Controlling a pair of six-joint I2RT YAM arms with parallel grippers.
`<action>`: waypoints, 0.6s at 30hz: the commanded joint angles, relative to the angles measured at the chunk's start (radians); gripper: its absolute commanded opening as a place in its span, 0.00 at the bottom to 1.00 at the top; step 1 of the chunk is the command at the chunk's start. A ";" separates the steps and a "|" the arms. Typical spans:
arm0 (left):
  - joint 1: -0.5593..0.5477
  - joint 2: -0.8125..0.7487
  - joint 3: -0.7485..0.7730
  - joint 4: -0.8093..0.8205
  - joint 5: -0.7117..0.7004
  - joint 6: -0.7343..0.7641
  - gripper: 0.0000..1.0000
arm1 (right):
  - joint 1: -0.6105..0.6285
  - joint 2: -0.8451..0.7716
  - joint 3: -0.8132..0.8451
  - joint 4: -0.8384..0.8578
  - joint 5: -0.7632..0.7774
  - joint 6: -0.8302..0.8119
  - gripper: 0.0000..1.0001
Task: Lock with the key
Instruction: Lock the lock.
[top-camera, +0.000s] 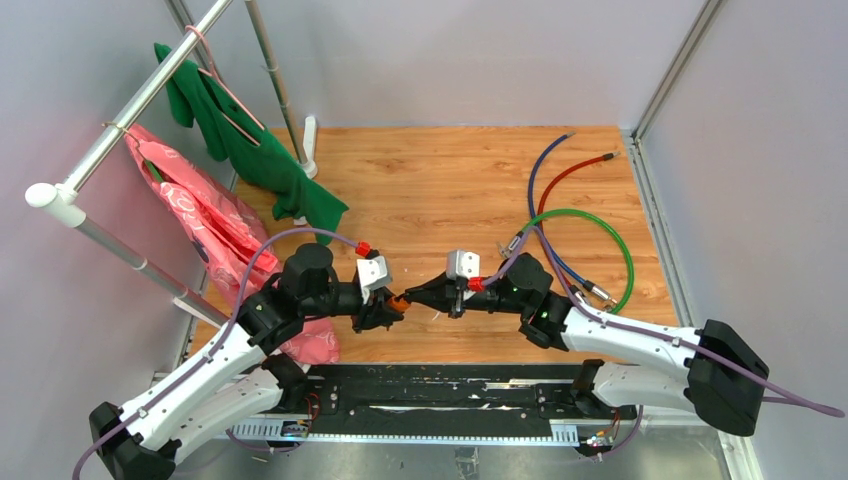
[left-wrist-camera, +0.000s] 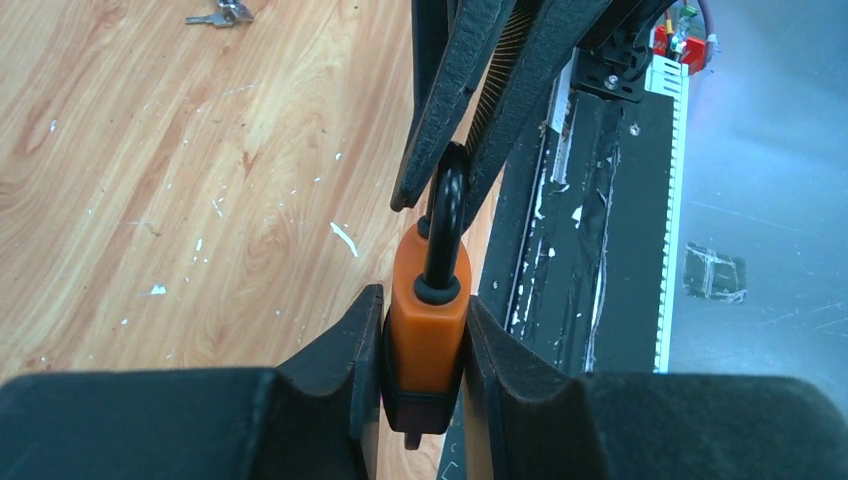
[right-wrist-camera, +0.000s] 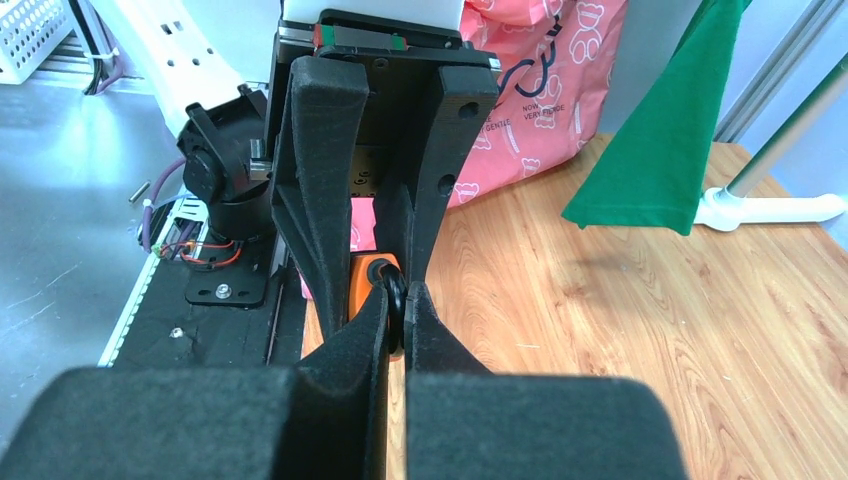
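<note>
An orange padlock (left-wrist-camera: 430, 320) with a black shackle (left-wrist-camera: 445, 225) hangs in the air between the two arms, near the table's front edge. My left gripper (left-wrist-camera: 425, 302) is shut on the lock's orange body, one finger on each side. My right gripper (right-wrist-camera: 398, 300) is shut on the shackle (right-wrist-camera: 397, 297), with the orange body (right-wrist-camera: 364, 277) just beyond its fingertips. From above, the padlock (top-camera: 399, 300) is a small orange spot where the left gripper (top-camera: 386, 306) and right gripper (top-camera: 416, 297) meet. A bunch of silver keys (left-wrist-camera: 222, 13) lies on the wooden table, apart from both grippers.
A green garment (top-camera: 255, 140) and a pink bag (top-camera: 205, 215) hang from a metal rack (top-camera: 130, 100) at the left. Coiled green, blue and red cables (top-camera: 580, 230) lie at the right. A black base plate (top-camera: 450, 390) runs along the near edge.
</note>
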 joint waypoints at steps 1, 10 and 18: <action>0.011 -0.050 0.139 0.582 0.010 0.005 0.00 | 0.093 0.111 -0.086 -0.284 -0.124 0.053 0.00; 0.011 -0.036 0.160 0.585 -0.012 0.060 0.00 | 0.145 0.200 -0.096 -0.208 -0.101 0.079 0.00; 0.026 -0.035 0.149 0.600 -0.008 0.018 0.00 | 0.152 0.219 -0.110 -0.177 -0.109 0.077 0.00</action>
